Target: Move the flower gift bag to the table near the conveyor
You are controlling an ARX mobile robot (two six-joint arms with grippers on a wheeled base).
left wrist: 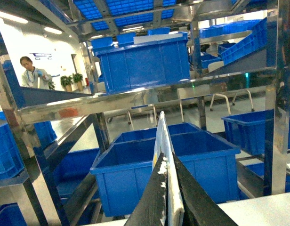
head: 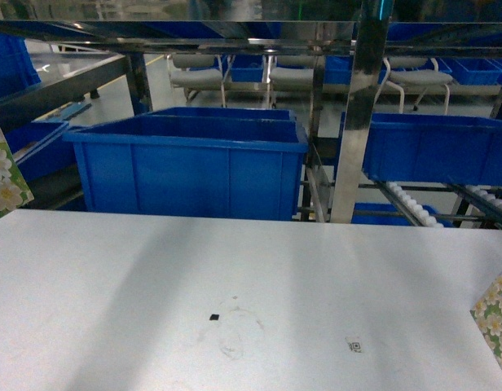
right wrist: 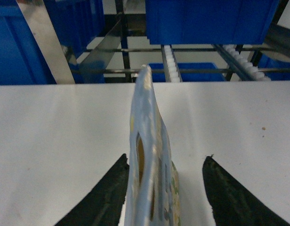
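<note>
Two flower gift bags show in the head view, one at the left edge (head: 2, 175) and one at the right edge (head: 495, 322); neither gripper itself appears there. In the left wrist view my left gripper (left wrist: 166, 186) is shut on the thin edge of a flower gift bag (left wrist: 160, 136), held up above the white table (head: 235, 269). My right gripper (right wrist: 166, 157) is open around the other flower gift bag (right wrist: 147, 155), which stands on the table (right wrist: 55, 132). Its left finger is against the bag and its right finger is well apart. The conveyor's white rollers (head: 414, 204) lie beyond the table's far edge.
Large blue bins (head: 190, 167) sit in the steel rack (head: 361, 106) behind the table. Roller tracks (right wrist: 171, 63) run just past the far edge. The tabletop carries a small black mark (head: 213, 316) and a printed code (head: 354, 345). A person (left wrist: 32, 75) stands far off.
</note>
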